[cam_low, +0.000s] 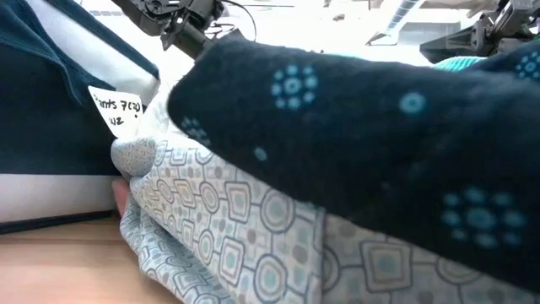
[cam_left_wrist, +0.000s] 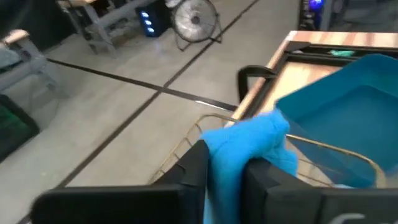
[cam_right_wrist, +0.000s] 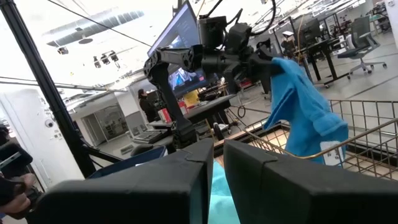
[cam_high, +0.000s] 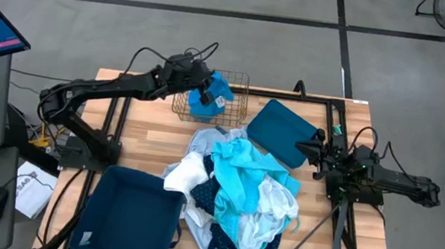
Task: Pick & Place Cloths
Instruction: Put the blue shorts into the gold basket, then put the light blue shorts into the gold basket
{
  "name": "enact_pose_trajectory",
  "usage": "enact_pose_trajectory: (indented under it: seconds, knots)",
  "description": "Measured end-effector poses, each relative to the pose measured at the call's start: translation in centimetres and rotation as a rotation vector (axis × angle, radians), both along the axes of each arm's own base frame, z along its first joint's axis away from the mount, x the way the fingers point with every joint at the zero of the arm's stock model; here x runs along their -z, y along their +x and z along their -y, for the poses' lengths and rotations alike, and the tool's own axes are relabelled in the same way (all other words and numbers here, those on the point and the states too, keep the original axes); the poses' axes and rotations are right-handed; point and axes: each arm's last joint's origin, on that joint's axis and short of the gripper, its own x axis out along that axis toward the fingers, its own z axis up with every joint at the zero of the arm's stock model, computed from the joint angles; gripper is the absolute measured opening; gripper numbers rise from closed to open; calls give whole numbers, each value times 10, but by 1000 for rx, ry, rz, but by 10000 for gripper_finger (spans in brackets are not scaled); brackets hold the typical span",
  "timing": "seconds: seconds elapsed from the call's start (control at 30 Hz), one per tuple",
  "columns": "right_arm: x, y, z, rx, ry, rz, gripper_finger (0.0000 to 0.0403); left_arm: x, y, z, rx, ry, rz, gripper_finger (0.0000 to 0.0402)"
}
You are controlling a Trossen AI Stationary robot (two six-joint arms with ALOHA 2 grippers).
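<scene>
From overhead, I see my left gripper [cam_high: 202, 85] clamped on a bright blue fabric cloth [cam_high: 213, 95], holding it over the gold wire mesh basket [cam_high: 236, 82] at the far edge of the wooden slatted table [cam_high: 140, 136]. The heap of mixed cloths [cam_high: 235, 198], turquoise, white, pale blue and dotted navy, lies mid-table between two rigid teal plastic bins, one near left [cam_high: 131, 207], one far right [cam_high: 283, 130]. My right gripper [cam_high: 318, 157] waits at the table's right side, beside the far bin. At table level, a navy dotted cloth [cam_low: 363, 127] and a pale patterned cloth [cam_low: 228, 228] fill the view. My left wrist camera shows both fingers [cam_left_wrist: 196, 165] pinching the blue cloth [cam_left_wrist: 249, 146] above the basket's rim [cam_left_wrist: 323, 146]. My right wrist camera shows its own fingers [cam_right_wrist: 186, 168] nearly together on nothing, the blue cloth [cam_right_wrist: 301, 112] hanging from the left gripper [cam_right_wrist: 264, 67].
</scene>
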Motion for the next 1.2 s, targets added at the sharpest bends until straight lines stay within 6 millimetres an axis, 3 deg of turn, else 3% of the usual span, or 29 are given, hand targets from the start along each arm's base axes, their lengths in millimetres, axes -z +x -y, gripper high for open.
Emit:
enact_pose_trajectory:
  seconds: [0.3,0.63,0.8,1.03,1.2]
  knots:
    - [0,0,0,0,0,0,37,-9,-12,8,35,-49,-18,165]
    - [0,0,0,0,0,0,37,-40,-41,29,45,-56,19,271]
    - [0,0,0,0,0,0,37,-53,-58,51,176,-201,84,278]
    - [0,0,0,0,0,0,37,-61,-73,108,423,-352,35,266]
    - [0,0,0,1,0,1,37,-59,-80,140,446,-480,-17,266]
